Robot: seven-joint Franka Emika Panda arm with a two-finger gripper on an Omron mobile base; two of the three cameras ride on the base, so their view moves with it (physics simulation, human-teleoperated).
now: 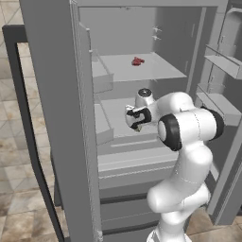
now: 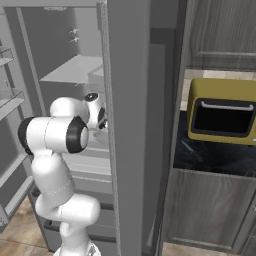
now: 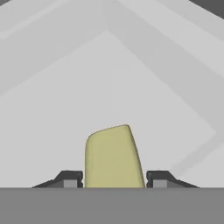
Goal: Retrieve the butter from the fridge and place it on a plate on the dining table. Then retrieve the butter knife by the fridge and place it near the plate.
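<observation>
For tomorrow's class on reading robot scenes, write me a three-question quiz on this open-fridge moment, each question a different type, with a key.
1. True or false: the fridge doors are closed.
2. Which colour is the small item on the upper shelf? A) red B) blue C) green
3. Fill in: in the hand view, the block between the gripper fingertips is the ____.

Key: 1 false. 2 A. 3 butter.

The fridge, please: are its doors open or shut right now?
Open. Both doors of the fridge are swung wide, showing the shelves and a small red item inside.
</observation>
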